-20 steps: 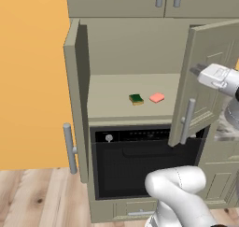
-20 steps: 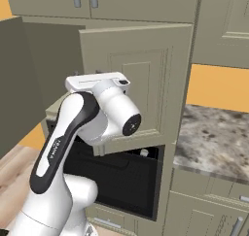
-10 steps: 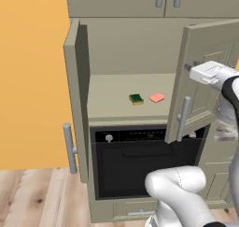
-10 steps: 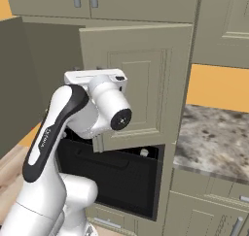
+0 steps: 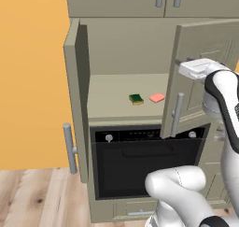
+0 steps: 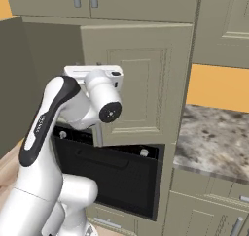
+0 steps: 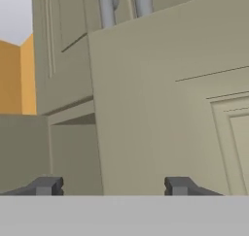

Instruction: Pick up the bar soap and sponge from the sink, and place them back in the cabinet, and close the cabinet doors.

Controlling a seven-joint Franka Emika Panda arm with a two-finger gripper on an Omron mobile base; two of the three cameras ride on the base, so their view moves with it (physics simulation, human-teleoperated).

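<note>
Orange wall backs an olive-grey cabinet standing over a black oven. On the cabinet's beige shelf the sponge and the soap lie just beside each other, near the front edge toward the right, so both objects are already put away. What remains is shutting the doors: the left door stands swung wide, the right door is partly open. The pincer sits close against the outer face of the right door, its tips spread with nothing between them. I judge the closing step is in hand; next the arm should press this door flat to the frame, then reach across for the left one.
</note>
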